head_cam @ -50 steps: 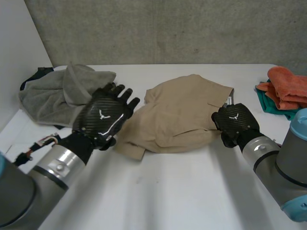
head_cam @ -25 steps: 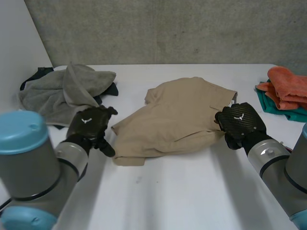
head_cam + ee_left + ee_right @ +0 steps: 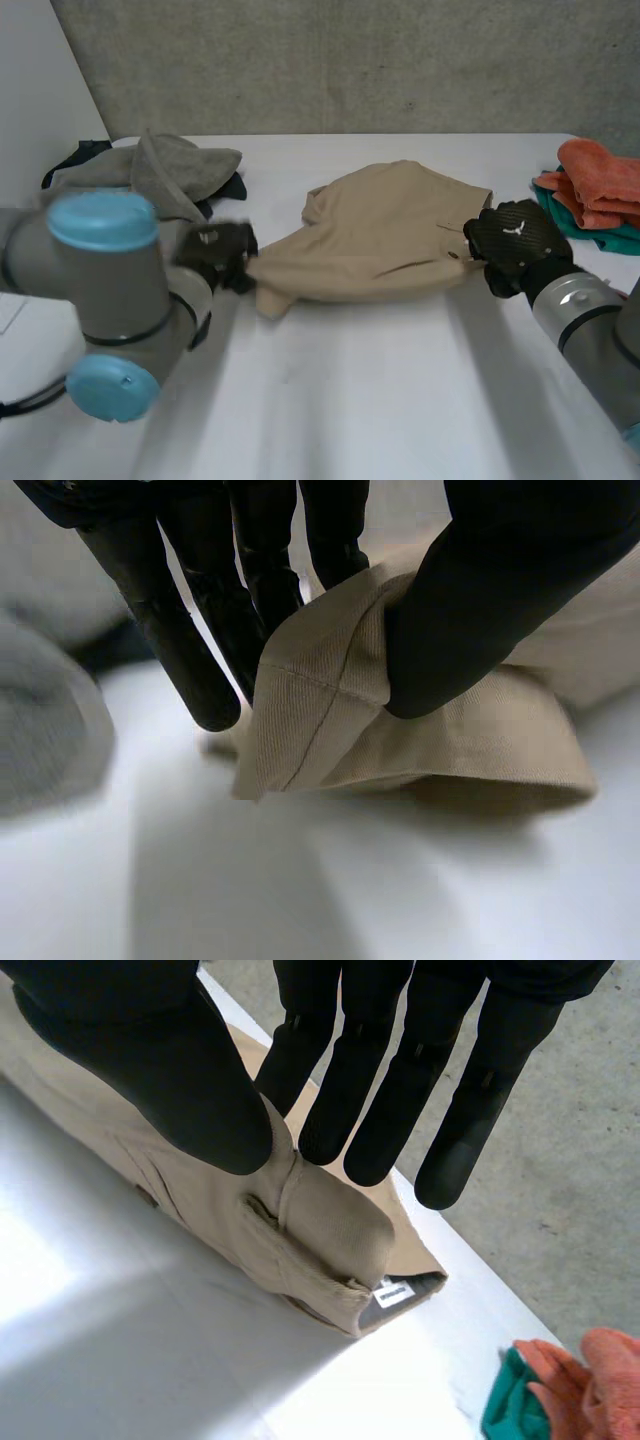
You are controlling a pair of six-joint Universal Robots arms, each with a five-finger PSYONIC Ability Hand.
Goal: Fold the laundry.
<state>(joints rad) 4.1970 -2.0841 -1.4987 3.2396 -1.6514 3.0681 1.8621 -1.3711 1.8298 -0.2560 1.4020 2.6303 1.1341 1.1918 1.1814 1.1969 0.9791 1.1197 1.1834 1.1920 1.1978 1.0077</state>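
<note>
The left robot hand pinches a hemmed edge of the tan garment.

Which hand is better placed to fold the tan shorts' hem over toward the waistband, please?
The left: the left hand pinches that hem of the shorts, while the right hand grips the waistband end.

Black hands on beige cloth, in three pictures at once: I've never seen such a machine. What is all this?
It is a robot with two arms, each ending in a black mechanical hand. One picture looks down from a camera between the arms. The other two come from cameras on the wrists, looking along each palm. On the white table lie a beige garment, a grey towel at the left, and an orange cloth and teal cloth at the right. The left hand pinches the garment's hem corner. The right hand pinches its opposite end, near the label.
</note>
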